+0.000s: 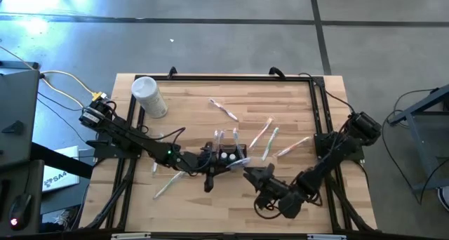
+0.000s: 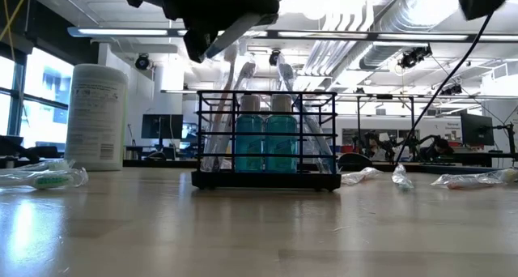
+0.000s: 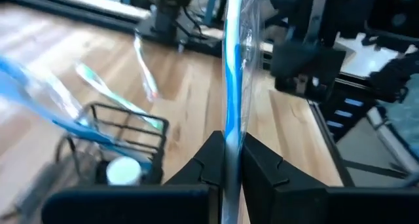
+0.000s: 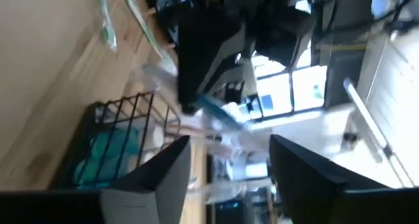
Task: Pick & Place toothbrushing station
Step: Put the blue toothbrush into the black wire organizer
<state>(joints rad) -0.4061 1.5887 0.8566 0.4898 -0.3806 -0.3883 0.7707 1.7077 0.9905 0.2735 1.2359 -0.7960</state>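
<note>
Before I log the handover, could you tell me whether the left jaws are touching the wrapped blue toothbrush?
Touching. In the left wrist view the left gripper is shut on the wrapped blue toothbrush, both jaws pressed against its handle.

overhead and table-level views share the toothbrushing station (image 1: 228, 156); wrist views close.

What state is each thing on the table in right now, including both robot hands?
Left hand: shut on a wrapped blue toothbrush.
Right hand: open, empty, beside the holder.
Toothbrushing station: upright, holding two teal bottles and toothbrushes.
White container: upright, capped.
Loose wrapped toothbrushes: lying flat on the table.
</note>
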